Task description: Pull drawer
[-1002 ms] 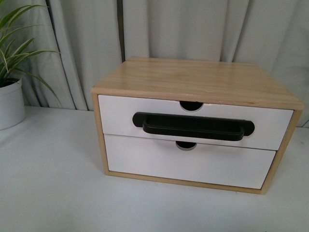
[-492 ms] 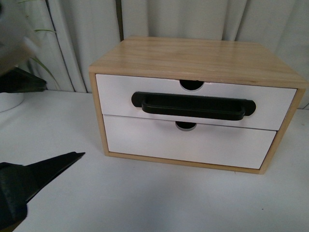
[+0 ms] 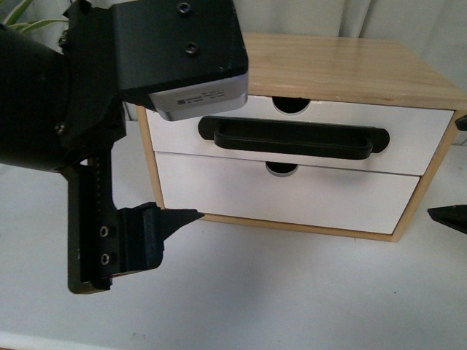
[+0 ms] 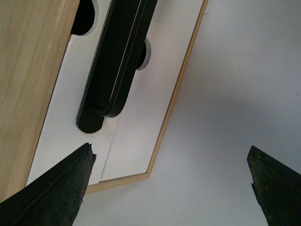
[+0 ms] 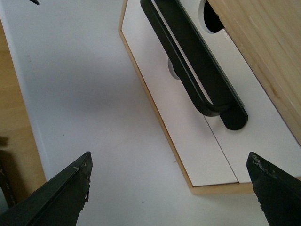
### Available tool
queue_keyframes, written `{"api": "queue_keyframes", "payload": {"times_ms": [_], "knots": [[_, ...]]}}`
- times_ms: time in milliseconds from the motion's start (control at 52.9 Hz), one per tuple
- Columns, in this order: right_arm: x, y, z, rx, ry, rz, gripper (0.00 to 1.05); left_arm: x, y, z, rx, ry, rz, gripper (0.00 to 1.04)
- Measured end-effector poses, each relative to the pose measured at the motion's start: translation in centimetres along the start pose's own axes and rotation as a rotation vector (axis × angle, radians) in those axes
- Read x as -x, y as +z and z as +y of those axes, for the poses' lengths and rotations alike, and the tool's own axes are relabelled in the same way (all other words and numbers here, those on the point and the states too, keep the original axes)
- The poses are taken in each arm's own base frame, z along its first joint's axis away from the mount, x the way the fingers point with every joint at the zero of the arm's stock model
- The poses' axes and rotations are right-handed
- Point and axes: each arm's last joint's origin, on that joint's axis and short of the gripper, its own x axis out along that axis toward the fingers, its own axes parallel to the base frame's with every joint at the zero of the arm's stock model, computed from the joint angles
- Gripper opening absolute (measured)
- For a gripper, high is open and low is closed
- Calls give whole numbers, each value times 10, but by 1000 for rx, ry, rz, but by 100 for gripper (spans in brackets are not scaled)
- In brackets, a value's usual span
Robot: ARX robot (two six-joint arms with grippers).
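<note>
The drawer (image 3: pixel 416 138) is the upper one of a wooden cabinet (image 3: pixel 350 69): white front, long black bar handle (image 3: pixel 295 138), half-round notch (image 3: pixel 290 106) in its top edge, and it looks shut. My left gripper (image 4: pixel 171 155) is open, off the cabinet's left front corner; one fingertip (image 3: pixel 186 216) points at the lower left corner. The left wrist view shows the handle (image 4: pixel 117 61) ahead of its spread fingers. My right gripper (image 5: pixel 169 160) is open too, just off the cabinet's right side (image 3: pixel 456 169), with the handle (image 5: pixel 193 61) ahead of it. Nothing is held.
Below sits a plain white drawer front (image 3: pixel 292 197) without a handle. The cabinet stands on a white table (image 3: pixel 292 292) before a pale curtain. Plant leaves (image 3: pixel 22 18) show at the far left. My left arm's wrist housing (image 3: pixel 175 51) covers the cabinet's upper left corner.
My left arm has swung in from the left and now fills the left foreground near the cabinet's left front corner. The right gripper's fingertips have appeared at the right edge. The drawer has not moved.
</note>
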Motion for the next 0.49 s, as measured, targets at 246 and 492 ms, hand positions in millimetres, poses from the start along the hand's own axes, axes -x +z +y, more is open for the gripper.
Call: {"api": "queue_keyframes", "payload": {"times_ms": [246, 492], "knots": [[-29, 2, -5, 53, 41, -18, 96, -26, 12, 15, -51, -27, -15, 99], [-55, 5, -8, 84, 54, -28, 96, -45, 16, 24, -64, -50, -14, 99]]}}
